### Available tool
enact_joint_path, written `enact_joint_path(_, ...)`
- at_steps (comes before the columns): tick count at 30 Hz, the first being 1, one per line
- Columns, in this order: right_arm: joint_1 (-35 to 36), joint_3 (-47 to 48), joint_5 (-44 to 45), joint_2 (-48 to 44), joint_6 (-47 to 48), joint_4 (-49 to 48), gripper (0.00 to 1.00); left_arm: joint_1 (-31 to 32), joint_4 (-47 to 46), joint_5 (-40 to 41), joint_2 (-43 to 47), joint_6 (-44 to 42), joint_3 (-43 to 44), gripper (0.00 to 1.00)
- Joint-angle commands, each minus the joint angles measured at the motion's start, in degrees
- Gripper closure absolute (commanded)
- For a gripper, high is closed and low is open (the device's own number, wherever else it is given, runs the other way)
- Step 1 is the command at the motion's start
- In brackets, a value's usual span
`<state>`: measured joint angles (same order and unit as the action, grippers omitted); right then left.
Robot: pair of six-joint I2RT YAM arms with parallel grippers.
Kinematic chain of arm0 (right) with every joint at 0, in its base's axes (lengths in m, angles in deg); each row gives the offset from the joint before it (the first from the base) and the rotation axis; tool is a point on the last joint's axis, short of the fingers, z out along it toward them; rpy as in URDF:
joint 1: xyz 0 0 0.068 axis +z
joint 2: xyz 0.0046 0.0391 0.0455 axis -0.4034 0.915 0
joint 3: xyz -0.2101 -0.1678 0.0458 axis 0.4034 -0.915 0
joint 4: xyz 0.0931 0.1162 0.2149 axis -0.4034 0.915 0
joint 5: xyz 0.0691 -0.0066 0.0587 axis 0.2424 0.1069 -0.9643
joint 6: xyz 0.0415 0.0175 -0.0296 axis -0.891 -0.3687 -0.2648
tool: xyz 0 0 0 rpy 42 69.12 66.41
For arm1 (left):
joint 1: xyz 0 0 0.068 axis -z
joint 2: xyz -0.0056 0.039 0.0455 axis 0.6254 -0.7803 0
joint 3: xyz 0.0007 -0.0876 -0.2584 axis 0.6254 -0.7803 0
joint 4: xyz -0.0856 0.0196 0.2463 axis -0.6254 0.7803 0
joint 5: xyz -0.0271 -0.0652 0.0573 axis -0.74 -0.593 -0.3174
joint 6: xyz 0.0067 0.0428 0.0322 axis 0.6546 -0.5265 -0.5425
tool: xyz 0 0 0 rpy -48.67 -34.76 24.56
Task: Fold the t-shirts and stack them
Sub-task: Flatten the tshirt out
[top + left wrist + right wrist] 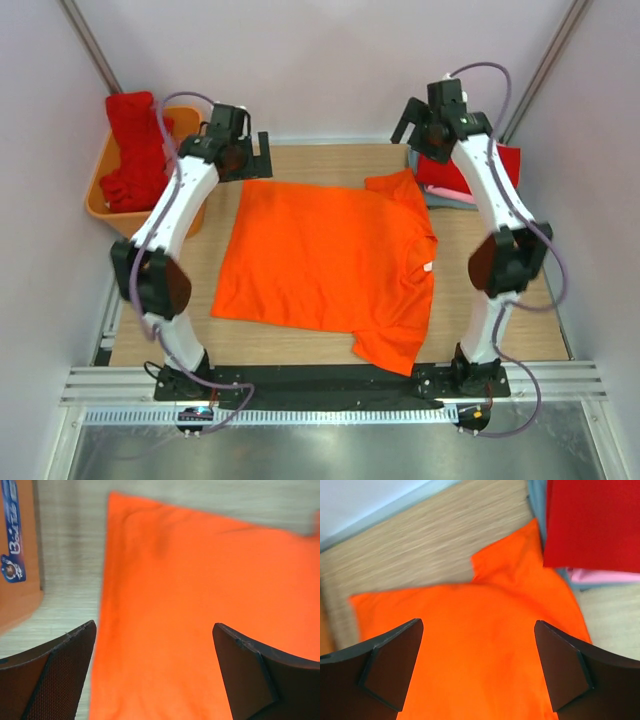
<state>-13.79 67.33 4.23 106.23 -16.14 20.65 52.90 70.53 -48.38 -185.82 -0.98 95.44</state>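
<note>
Orange shirt (pixel 325 260) lies unfolded below left gripper (pixel 155 630) and right gripper (pixel 479 625), both open. Folded stack (pixel 508 163) beside the latter looks done.

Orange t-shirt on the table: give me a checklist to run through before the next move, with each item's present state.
1. Orange t-shirt spread flat on the table: ok.
2. Left gripper open and empty above the shirt: ok.
3. Right gripper open and empty above the shirt: ok.
4. Far sleeve free of the folded stack: cannot tell; it meets the stack's edge.
5. Red shirts in the basket clear of the orange one: ok.
</note>
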Motion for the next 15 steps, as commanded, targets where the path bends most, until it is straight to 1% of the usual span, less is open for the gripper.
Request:
enact_joint_path(1, 0.4, -9.7, -4.3, -21.7, -0.3, -10.5, 0.0, 2.3, -3.7, -1.8, 15.4, 2.7, -1.4, 0.0)
enact_joint_path(2, 0.5, -12.4, -4.8, -23.9, -0.5, -10.8, 0.0, 2.6, -3.7, -1.5, 18.6, 3.1, -5.0, 0.0)
enact_joint_path(3, 0.5, -18.4, -6.8, -25.9, -1.1, -10.8, 0.0, 2.7, -3.7, -1.4, 20.6, 3.4, -7.4, 0.0)
enact_joint_path(4, 0.6, -21.8, -7.8, -30.1, -1.5, -11.3, 0.0, 2.7, -4.5, -1.7, 22.5, 3.5, -9.9, 0.0)
enact_joint_path(5, 0.8, -25.5, -8.0, -32.4, -2.1, -11.9, 0.0, 2.7, -5.3, -1.9, 24.3, 3.7, -16.0, 0.0)
enact_joint_path(6, 0.8, -33.7, -8.4, -34.6, -3.1, -13.9, 0.0, 2.7, -7.2, -1.9, 27.8, 4.4, -19.3, 0.0)
enact_joint_path(7, 1.1, -37.8, -8.7, -38.9, -3.7, -15.1, 0.0, 2.7, -8.3, -2.5, 29.3, 4.7, -22.5, 0.0)
enact_joint_path(8, 1.3, -41.7, -9.6, -40.7, -4.3, -16.4, 0.0, 2.7, -9.3, -3.0, 31.7, 5.1, -28.6, 0.0)
enact_joint_path(9, 1.3, -48.2, -10.5, -42.1, -4.9, -17.6, 0.0, 2.8, -10.4, -3.3, 32.5, 5.6, -31.3, 0.0)
enact_joint_path(10, 1.6, -50.6, -11.5, -42.8, -5.1, -19.1, 0.0, 2.7, -11.2, -3.7, 33.3, 6.0, -33.9, 0.0)
enact_joint_path(11, 1.7, -52.7, -13.3, -42.7, -5.0, -19.4, 0.0, 2.7, -12.0, -5.0, 34.5, 6.9, -38.8, 0.0)
enact_joint_path(12, 2.0, -53.0, -14.0, -42.1, -4.5, -19.4, 0.0, 2.7, -13.7, -5.5, 35.1, 7.3, -41.0, 0.0)
enact_joint_path(13, 2.0, -52.7, -14.5, -41.2, -3.8, -19.1, 0.0, 2.8, -14.6, -6.2, 35.6, 7.8, -43.0, 0.0)
enact_joint_path(14, 2.2, -51.8, -14.4, -38.4, -1.8, -18.1, 0.0, 2.8, -15.5, -8.4, 36.0, 8.2, -46.7, 0.0)
enact_joint_path(15, 2.2, -49.2, -13.2, -36.9, -0.8, -17.0, 0.0, 2.7, -17.3, -8.9, 36.7, 9.5, -48.4, 0.0)
